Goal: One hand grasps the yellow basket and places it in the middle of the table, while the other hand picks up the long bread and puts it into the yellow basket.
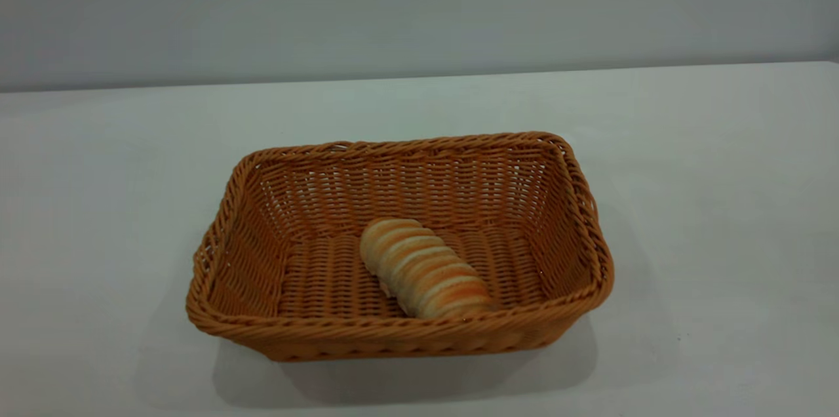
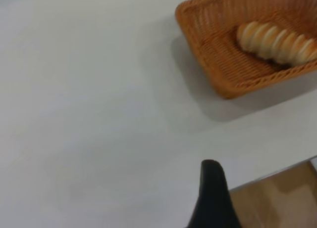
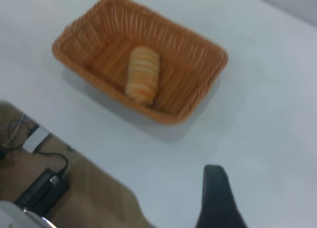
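The yellow basket (image 1: 400, 332) stands on the white table (image 1: 721, 174), near its middle. The long bread (image 1: 423, 269) lies inside the basket on its floor, slanted, one end near the front wall. Neither gripper shows in the exterior view. In the left wrist view the left gripper (image 2: 212, 188) is a dark tip over the table's edge, well away from the basket (image 2: 223, 79) and the bread (image 2: 275, 42). In the right wrist view the right gripper (image 3: 217, 193) hangs above the bare table, apart from the basket (image 3: 193, 109) and the bread (image 3: 142, 74).
A grey wall (image 1: 419, 4) runs behind the table. Beyond the table's edge the right wrist view shows a wooden floor with a black device and cables (image 3: 42, 188). Wooden floor (image 2: 282, 198) also shows in the left wrist view.
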{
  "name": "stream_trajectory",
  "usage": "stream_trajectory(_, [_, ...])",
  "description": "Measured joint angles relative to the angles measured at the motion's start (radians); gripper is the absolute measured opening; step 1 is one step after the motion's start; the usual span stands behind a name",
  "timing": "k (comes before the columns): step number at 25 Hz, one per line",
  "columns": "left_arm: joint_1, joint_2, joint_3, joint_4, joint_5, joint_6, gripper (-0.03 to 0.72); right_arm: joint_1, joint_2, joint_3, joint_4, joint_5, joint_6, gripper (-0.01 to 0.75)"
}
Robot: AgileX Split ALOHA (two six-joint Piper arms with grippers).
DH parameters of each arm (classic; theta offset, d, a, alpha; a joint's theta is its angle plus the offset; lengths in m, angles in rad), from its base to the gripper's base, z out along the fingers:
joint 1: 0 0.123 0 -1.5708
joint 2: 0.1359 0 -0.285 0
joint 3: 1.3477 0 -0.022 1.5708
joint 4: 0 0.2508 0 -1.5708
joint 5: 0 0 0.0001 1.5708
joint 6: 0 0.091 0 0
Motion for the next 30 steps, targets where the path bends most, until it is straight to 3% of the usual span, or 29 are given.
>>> stream_trajectory(13, [0.0,-0.046,0.098,0.084,-0.018,-0.061,0.584,0.0,-0.368,0.397,-0.149,-0.068,0.114,0.531])
stream_trajectory(30, [0.0,-0.063,0.099,0.088,-0.021,-0.064,0.584,0.0,-0.454,0.515,-0.247,-0.092,0.21,0.531])
